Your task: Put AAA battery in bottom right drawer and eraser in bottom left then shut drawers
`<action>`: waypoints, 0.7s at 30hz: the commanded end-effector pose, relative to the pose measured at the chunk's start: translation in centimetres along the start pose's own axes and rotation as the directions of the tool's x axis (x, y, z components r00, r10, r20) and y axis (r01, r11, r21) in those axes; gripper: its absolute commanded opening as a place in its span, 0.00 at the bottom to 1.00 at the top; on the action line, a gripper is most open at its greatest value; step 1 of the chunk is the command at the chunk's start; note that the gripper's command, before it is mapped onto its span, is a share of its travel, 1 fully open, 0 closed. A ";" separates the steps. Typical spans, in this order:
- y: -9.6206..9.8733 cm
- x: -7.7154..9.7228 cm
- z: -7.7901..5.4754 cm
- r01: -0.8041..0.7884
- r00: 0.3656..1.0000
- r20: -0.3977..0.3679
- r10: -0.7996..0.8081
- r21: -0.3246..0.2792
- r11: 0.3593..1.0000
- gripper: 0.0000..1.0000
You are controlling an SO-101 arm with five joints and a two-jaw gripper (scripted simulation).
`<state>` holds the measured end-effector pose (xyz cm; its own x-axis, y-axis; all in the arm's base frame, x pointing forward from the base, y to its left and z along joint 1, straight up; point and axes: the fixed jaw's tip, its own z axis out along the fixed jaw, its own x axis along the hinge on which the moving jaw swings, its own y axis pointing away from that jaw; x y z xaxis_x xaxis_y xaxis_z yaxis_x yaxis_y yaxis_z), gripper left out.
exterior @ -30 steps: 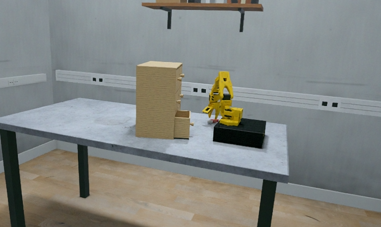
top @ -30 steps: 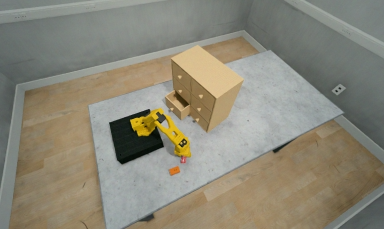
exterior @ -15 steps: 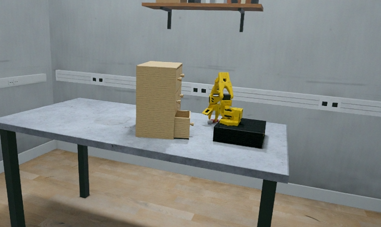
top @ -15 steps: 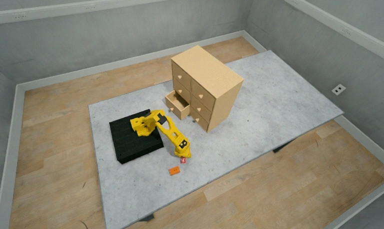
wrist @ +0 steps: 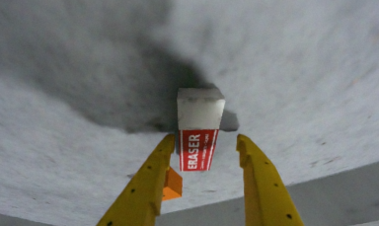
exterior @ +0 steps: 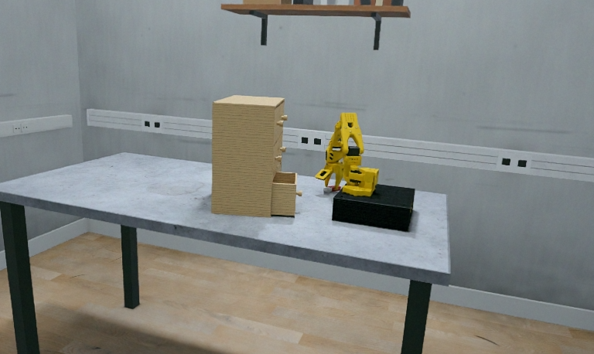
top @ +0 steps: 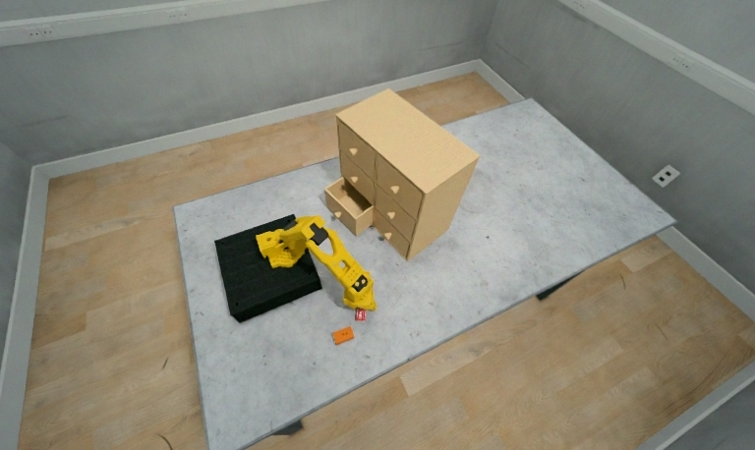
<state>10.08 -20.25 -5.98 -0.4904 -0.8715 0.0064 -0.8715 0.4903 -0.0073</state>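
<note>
The eraser [wrist: 199,127] [top: 360,313] [exterior: 327,190], white with a red sleeve, lies flat on the grey table [top: 500,211] in front of the arm. My gripper [wrist: 205,139] [top: 364,308] [exterior: 333,185] is open and points down at it, one finger on each side of the sleeve end, with a gap showing on the right. The wooden chest [top: 409,140] [exterior: 245,153] stands mid-table. Its bottom-row left drawer [top: 347,203] [exterior: 285,192] is pulled out and looks empty. The other drawers are shut. I see no AAA battery.
A small orange block [top: 342,334] [wrist: 173,184] lies on the table just beyond the eraser, near the front edge. The arm's black base [top: 250,278] [exterior: 385,205] sits left of the chest. The table edge runs close below the gripper in the wrist view.
</note>
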 end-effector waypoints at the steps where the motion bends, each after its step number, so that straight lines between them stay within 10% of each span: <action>1: 0.1 -0.1 0.4 0.000 1.000 0.006 0.000 -0.007 1.000 0.27; 21: 0.2 -0.1 0.6 0.000 1.000 0.006 0.000 -0.007 1.000 0.27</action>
<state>10.11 -20.29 -6.18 -0.4904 -0.8715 0.0087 -0.8715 0.4903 -0.0108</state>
